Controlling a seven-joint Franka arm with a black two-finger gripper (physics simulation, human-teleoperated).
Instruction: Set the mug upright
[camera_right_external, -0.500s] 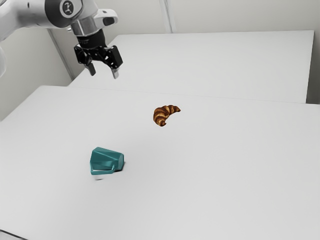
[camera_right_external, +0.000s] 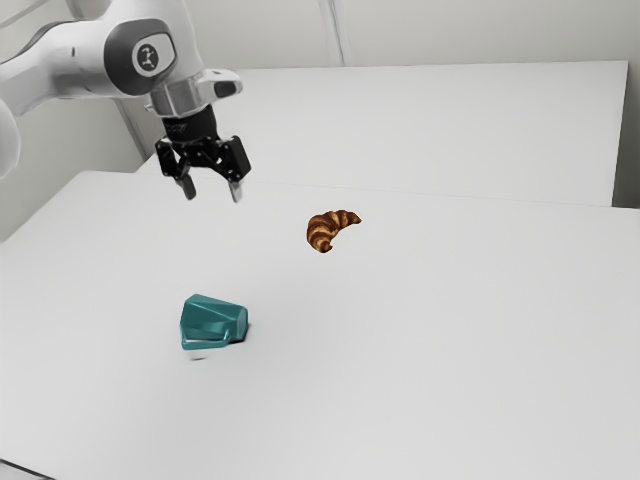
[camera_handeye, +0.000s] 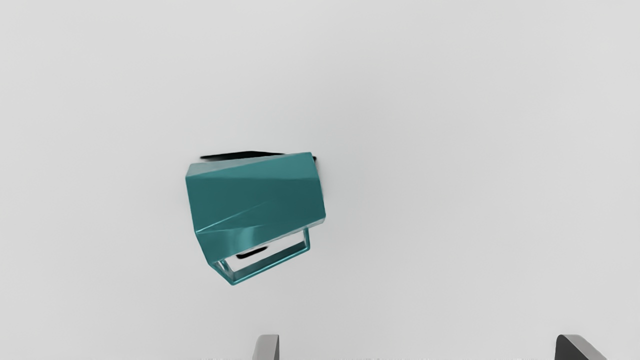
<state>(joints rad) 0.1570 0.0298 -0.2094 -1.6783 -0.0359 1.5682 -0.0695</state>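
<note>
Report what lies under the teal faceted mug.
A dark shadow shows on the white table beside the tipped teal faceted mug; whatever is directly beneath its body is hidden.

Counted up, the worktop holds two loose things, namely one mug with one handle and one croissant, and there is one robot arm bearing one pincer with two fingers.

table: white
croissant: brown, banded, near the exterior view's centre, hollow side towards four o'clock
wall: pale, twelve o'clock
dark line: eight o'clock (thin, can't tell what)
</note>
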